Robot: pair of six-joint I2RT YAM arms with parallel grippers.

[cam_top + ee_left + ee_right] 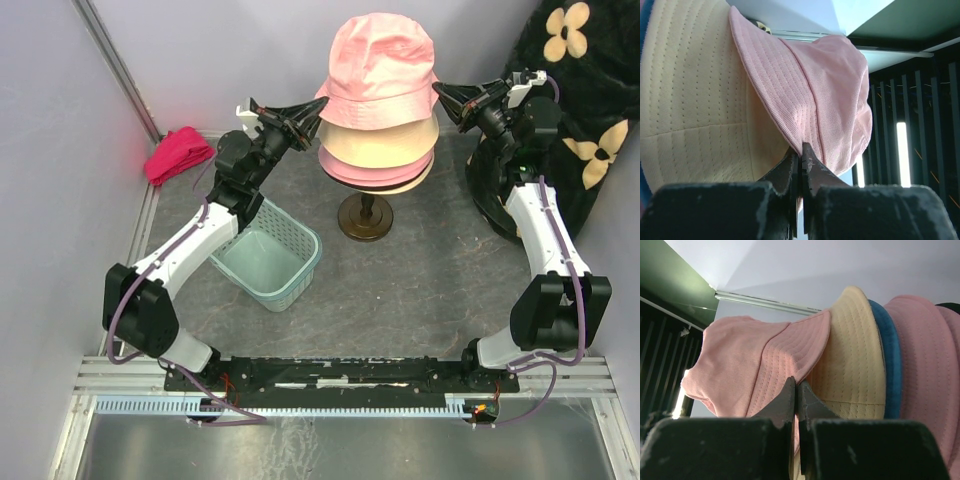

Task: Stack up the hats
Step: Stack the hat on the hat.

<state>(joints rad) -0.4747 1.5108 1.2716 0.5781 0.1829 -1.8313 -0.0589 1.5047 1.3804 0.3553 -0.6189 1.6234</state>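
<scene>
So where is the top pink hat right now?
In the top view the top pink hat is at back centre, directly over the beige hat, its brim pinched by the left gripper and right gripper on either side.

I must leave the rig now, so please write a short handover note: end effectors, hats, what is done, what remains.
Grip: left end effector and right end effector both shut on opposite brim edges of the top pink hat.
Hats: it sits over the beige hat and further hats stacked on the stand.
Done: lower hats stacked.
Left: probably settle the pink hat down, then release both sides.
</scene>
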